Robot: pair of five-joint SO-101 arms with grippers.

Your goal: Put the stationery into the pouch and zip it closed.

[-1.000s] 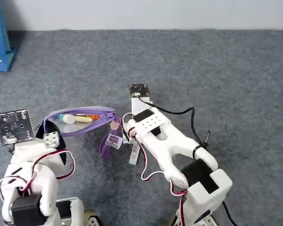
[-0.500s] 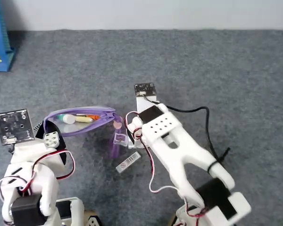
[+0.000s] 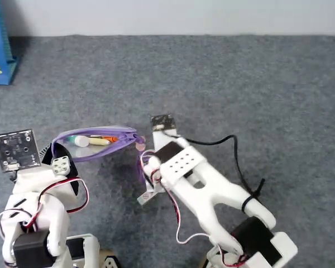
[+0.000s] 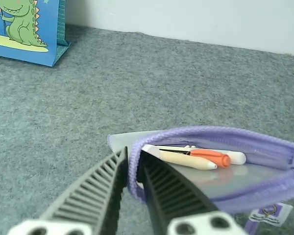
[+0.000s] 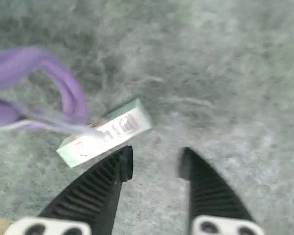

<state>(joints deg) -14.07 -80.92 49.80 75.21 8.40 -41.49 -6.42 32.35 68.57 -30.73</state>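
The grey table [image 3: 257,84] carries everything, and the biggest item on it is the purple pouch [image 3: 100,154], lying at the left near side with its mouth gaping. My left tool [image 4: 132,155] is clenched on the pouch's zip rim at its left end, propping it open. My right tool [image 5: 156,156] is released and empty, its jaws spread over bare table just beside the white block [image 5: 105,133]. That block is the one item still to go into the pouch, and it lies flat near the middle, just in front of the pouch's right end. The pens [image 4: 196,157] are inside the pouch already. The pouch's purple strap [image 5: 63,85] seems to touch one end of the block. That is my main worry: if I close here, I judge the jaws would miss the block, or nudge it further under the strap. A grab that catches strap and block together could drag the pouch out of the left tool's hold and spill the pens.
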